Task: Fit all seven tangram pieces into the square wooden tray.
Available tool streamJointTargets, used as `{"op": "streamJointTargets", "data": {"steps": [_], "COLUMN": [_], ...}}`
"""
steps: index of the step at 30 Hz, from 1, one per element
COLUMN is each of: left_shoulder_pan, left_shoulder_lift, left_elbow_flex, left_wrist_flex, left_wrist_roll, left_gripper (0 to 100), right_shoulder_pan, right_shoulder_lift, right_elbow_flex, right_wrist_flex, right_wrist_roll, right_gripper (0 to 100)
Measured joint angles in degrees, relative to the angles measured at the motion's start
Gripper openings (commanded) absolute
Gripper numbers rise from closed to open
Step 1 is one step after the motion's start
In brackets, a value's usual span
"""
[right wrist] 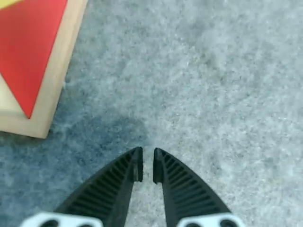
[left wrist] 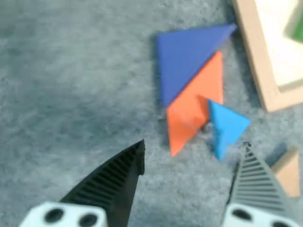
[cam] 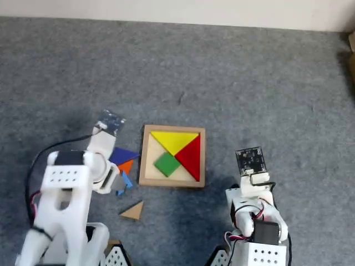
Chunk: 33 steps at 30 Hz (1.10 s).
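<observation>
The square wooden tray [cam: 146,166] holds a yellow triangle [cam: 173,140], a red triangle [cam: 191,156] and a green square [cam: 166,164]. Just left of it on the carpet lie a dark blue triangle [left wrist: 187,56], an orange piece [left wrist: 194,106] and a small light blue triangle [left wrist: 225,125], touching one another. My left gripper [left wrist: 193,149] hangs open over the near ends of the orange and light blue pieces, holding nothing. A tan triangle [cam: 133,210] lies apart, nearer the arm bases. My right gripper [right wrist: 147,163] is shut and empty over bare carpet beside the tray's corner [right wrist: 52,90].
Grey carpet covers the whole table. The left arm [cam: 97,160] stands close to the tray's left side, the right arm [cam: 252,188] to the tray's lower right. The tray's lower left part [cam: 158,176] is bare wood.
</observation>
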Motion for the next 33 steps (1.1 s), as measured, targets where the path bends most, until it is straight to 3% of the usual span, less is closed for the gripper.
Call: {"op": "streamJointTargets", "data": {"steps": [11,16,29,33], "left_shoulder_pan": [4.31,4.40,9.67,9.93], "left_shoulder_lift": [12.48,17.14,21.19,21.19], "left_elbow_flex": [-0.26,-2.11,-4.31,-4.31], "left_wrist_flex": [-4.84,-6.59,-6.86,-6.86], "left_wrist_roll": [8.26,8.35,8.18,8.18], "left_gripper": [29,21,20,14], "right_shoulder_pan": [0.00,0.00,0.00,0.00], "right_shoulder_lift": [0.00,0.00,0.00,0.00], "right_elbow_flex": [0.00,0.00,0.00,0.00], "right_wrist_flex": [0.00,0.00,0.00,0.00], "right_wrist_roll": [0.00,0.00,0.00,0.00], "right_gripper": [4.8,4.8,4.8,4.8]}}
